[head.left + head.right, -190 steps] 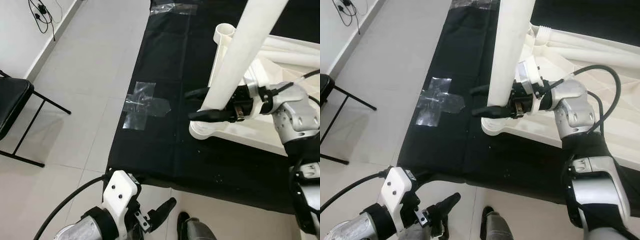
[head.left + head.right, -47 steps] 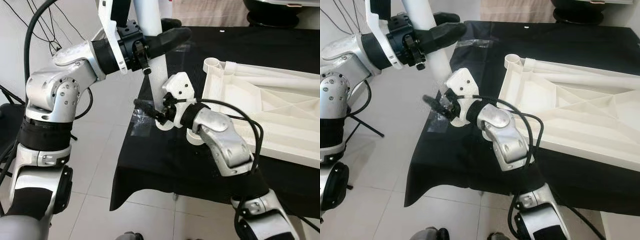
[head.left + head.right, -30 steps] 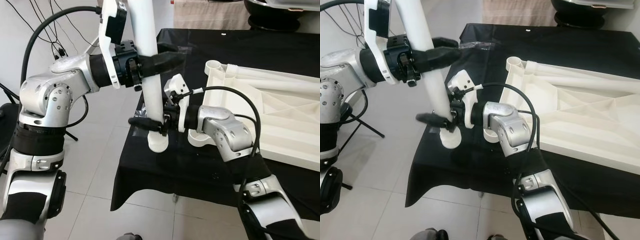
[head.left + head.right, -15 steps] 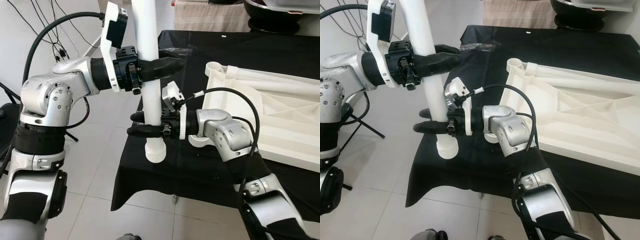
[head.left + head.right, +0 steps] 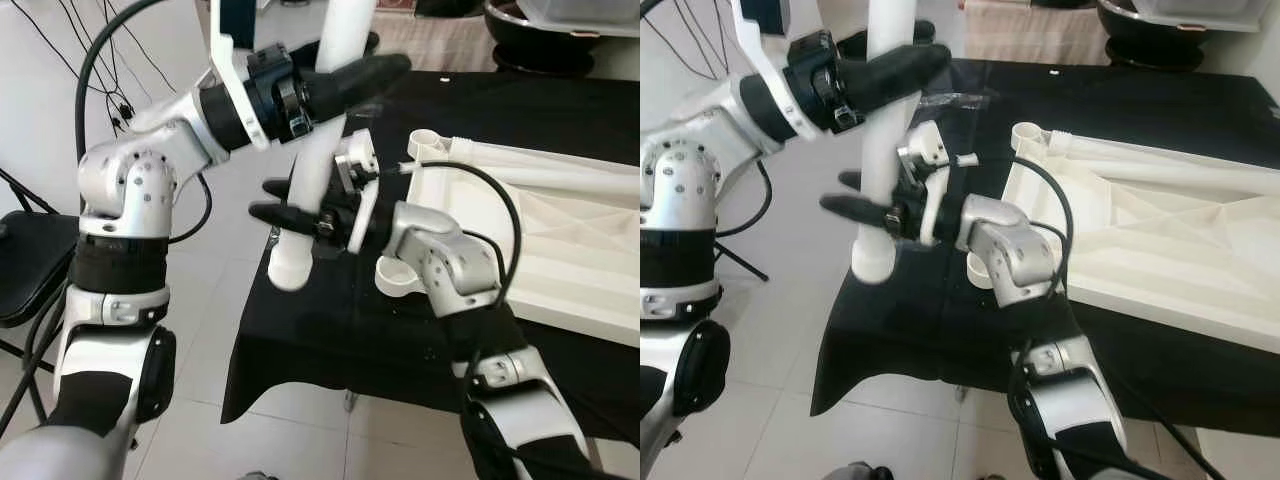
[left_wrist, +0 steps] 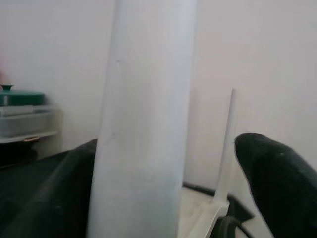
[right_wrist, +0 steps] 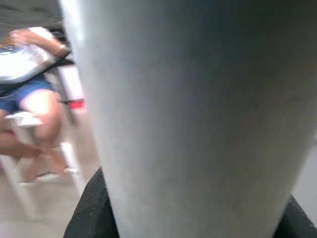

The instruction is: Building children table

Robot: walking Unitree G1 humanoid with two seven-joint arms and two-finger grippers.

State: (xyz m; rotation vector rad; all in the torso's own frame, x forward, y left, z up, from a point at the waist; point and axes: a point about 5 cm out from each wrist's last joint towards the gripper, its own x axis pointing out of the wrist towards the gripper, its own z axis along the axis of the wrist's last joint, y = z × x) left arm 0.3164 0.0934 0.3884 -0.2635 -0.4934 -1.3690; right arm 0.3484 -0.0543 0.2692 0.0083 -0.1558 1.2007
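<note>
A long white table leg [image 5: 320, 150] hangs tilted in the air over the left edge of the black cloth [image 5: 330, 340], its open lower end [image 5: 285, 270] pointing down and left. My left gripper [image 5: 375, 55] is open around the leg high up. My right gripper [image 5: 265, 198] is shut on it lower down, a black finger on each side. The upside-down white tabletop [image 5: 560, 230] lies on the cloth to the right, with a round socket [image 5: 400, 275] at its near corner. In the left wrist view the leg [image 6: 143, 124] stands between the dark fingers [image 6: 277, 178].
A black folding chair [image 5: 25, 260] stands on the tiled floor at the left, with cables [image 5: 60, 40] on the wall behind. A dark bowl [image 5: 540, 30] sits at the far end. A seated person [image 7: 29, 74] is in the right wrist view's background.
The leg has gone from upright to tilted, its top leaning right and its lower end lifted up and left. Only the right gripper keeps hold; the left one has risen.
</note>
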